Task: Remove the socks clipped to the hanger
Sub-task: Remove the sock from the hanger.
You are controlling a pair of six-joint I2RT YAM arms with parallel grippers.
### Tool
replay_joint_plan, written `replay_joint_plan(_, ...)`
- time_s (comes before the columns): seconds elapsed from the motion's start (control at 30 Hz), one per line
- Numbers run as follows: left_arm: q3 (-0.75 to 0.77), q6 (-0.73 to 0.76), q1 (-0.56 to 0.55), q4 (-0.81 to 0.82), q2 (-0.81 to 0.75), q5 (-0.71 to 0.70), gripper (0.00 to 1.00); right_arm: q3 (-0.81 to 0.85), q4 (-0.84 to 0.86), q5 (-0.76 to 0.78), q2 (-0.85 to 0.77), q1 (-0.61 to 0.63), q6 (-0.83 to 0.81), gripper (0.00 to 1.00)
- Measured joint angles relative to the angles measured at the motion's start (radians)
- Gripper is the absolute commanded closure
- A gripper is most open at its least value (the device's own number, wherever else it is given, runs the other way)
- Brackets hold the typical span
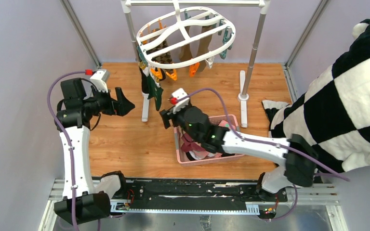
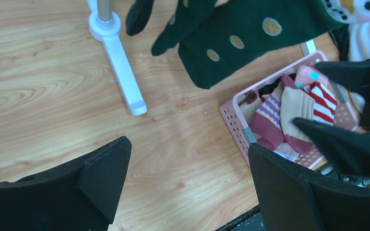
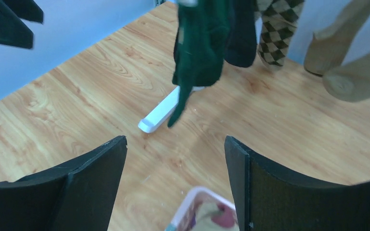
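The hanger (image 1: 180, 29) hangs from the pole rack (image 1: 256, 43) at the back, with socks (image 1: 155, 94) dangling beneath it. In front of the rack, between its 2 feet, sits a basket (image 1: 207, 162) holding more socks — a plush cloth (image 1: 351, 101) lies to its right.

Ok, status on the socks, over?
Left gripper open, empty. Right gripper open, empty, by pink basket. Green sock, other socks hanging on hanger. Nothing in the way.
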Motion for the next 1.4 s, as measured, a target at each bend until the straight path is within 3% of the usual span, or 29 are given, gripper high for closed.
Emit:
replay_joint_plan(0.17, 0.05, 0.026, 0.067, -0.051, 0.025, 0.059, 0.0, 0.121, 0.11, 0.005, 0.234, 0.0, -0.104, 0.22)
replay_joint_plan(0.27, 0.05, 0.048, 0.071, -0.081, 0.011, 0.08, 0.0, 0.146, 0.201, 0.046, 0.319, 0.0, -0.176, 0.3)
replay_joint_plan(0.43, 0.05, 0.077, 0.072, -0.112, -0.011, 0.133, 0.0, 0.205, 0.32, 0.086, 0.423, -0.002, -0.305, 0.71)
replay_joint_plan(0.57, 0.048, 0.103, 0.072, -0.123, -0.021, 0.169, 0.01, 0.182, 0.367, 0.048, 0.405, -0.004, -0.325, 0.99)
replay_joint_plan(0.87, 0.016, 0.131, 0.042, -0.129, -0.022, 0.265, 0.05, 0.005, 0.373, -0.171, 0.166, -0.005, -0.244, 1.0)
replay_joint_plan(1.13, 0.006, 0.138, -0.095, -0.132, -0.018, 0.31, 0.06, -0.142, 0.356, -0.53, -0.06, -0.073, -0.018, 1.0)
replay_joint_plan(1.4, 0.018, 0.109, -0.176, -0.134, 0.021, 0.376, 0.06, -0.18, 0.352, -0.841, -0.138, -0.149, 0.181, 1.0)
